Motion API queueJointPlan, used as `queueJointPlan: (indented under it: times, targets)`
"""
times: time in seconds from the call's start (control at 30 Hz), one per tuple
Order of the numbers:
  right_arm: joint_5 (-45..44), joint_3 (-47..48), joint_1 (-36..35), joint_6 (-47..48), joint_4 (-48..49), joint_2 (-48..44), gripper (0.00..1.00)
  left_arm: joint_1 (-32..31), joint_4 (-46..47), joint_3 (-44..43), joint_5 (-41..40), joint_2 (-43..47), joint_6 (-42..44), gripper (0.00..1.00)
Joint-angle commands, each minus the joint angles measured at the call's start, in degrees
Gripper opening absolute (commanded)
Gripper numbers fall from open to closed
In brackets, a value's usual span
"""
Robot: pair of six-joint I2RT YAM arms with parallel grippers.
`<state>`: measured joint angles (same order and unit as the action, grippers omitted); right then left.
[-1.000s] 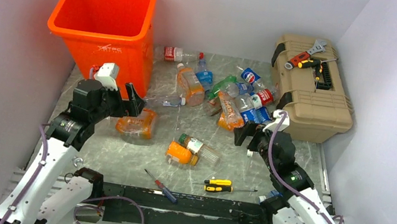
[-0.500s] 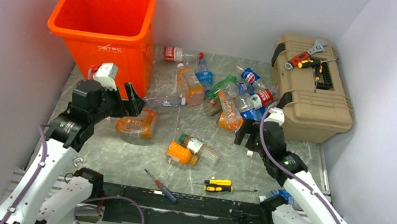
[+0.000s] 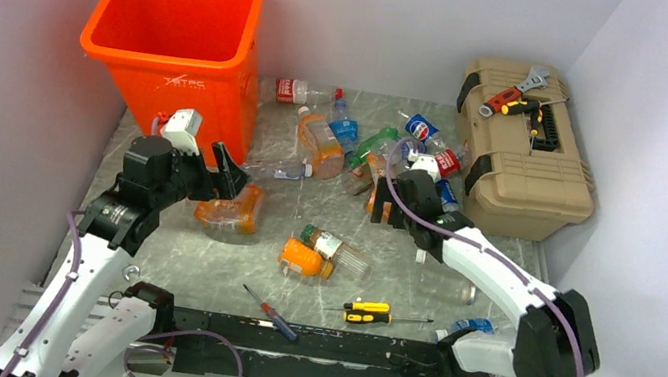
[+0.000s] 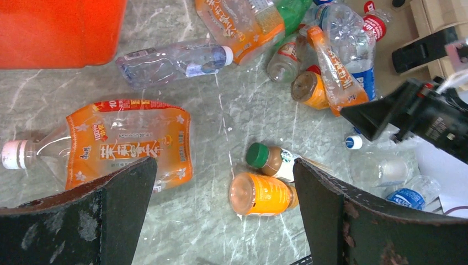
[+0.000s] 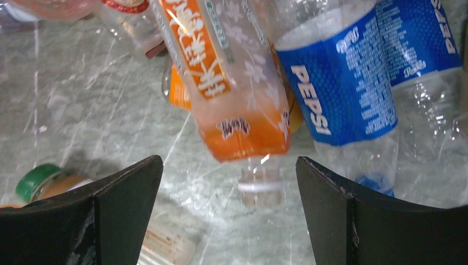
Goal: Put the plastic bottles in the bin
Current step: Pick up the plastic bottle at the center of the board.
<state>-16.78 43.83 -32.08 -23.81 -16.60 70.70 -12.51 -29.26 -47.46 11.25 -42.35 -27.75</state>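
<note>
1. Clear, thin-walled, partly crumpled plastic bottles (image 3: pixel 385 161) are noted, with orange, blue, red and green labels and caps. They are strewn lying down across the middle and far part of the grey marbled worktop (image 3: pixel 196 268).
2. The bin (image 3: pixel 189 90), tall, square, glossy orange with a rolled rim, is stood at the far left corner.
3. The left fingers (image 4: pixel 118 215) are held wide apart, empty, above a flattened orange-labelled bottle (image 4: pixel 129 146) near the bin.
4. The right fingers (image 5: pixel 118 210) are spread apart, empty, over a slim orange-labelled bottle (image 5: pixel 221 72) touching a Pepsi bottle (image 5: pixel 342 83).
5. A ribbed tan toolbox (image 3: pixel 529 149) is seen at the far right corner.
</note>
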Motion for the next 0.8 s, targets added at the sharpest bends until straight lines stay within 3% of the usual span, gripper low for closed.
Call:
queueJointPlan:
  times: [0.0, 0.17, 0.37, 0.57, 0.77]
  targets:
    - [-5.08, 4.90, 0.10, 2.11, 2.13, 5.32, 0.95, -0.02, 3.00, 0.31, 2.70, 0.95, -0.29, 0.99]
    - [-4.94, 7.34, 0.08, 3.16, 0.87, 10.55, 0.90, 0.01, 4.00, 0.79, 4.01, 1.38, -0.36, 0.99]
    - [-3.42, 6.38, 0.00, 3.37, 1.89, 11.70, 0.70, -0.03, 4.19, 0.97, 4.66, 1.68, -0.29, 0.99]
    - [-2.44, 5.21, -0.29, 3.75, -0.14, 6.06, 0.43, 0.00, 3.98, 0.70, 4.36, 1.74, -0.29, 0.98]
    - [-0.36, 6.94, -2.20, 4.33, -8.43, -5.17, 0.36, -0.14, 2.67, -0.37, -0.16, 2.47, 0.19, 0.96]
